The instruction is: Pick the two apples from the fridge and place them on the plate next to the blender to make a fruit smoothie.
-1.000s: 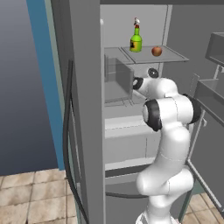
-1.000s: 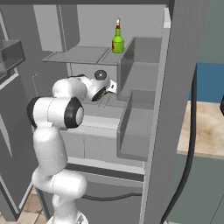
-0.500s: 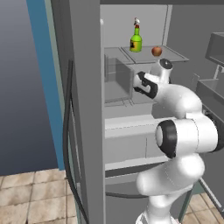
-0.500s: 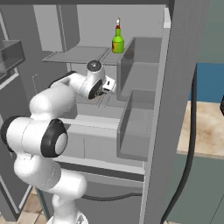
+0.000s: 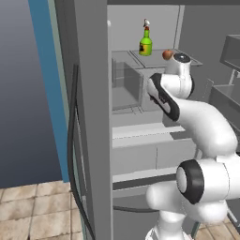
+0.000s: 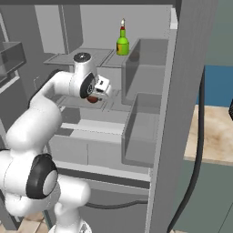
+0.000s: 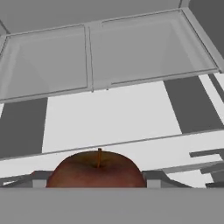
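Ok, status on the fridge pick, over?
Gripper inside fridge, state unclear. One apple at the hand, second apple on upper shelf beside green bottle.

Fridge: grey throughout, shelves pale grey, handle dark. Apple at bottom centre of the hand view: reddish-brown, tan stem. Second apple, upper right of the left base view: red-brown. Bottle: green, yellow label. Floor, lower left: beige tiles.

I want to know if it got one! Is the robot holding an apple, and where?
Yes. The gripper holds an apple by its sides, stem up.
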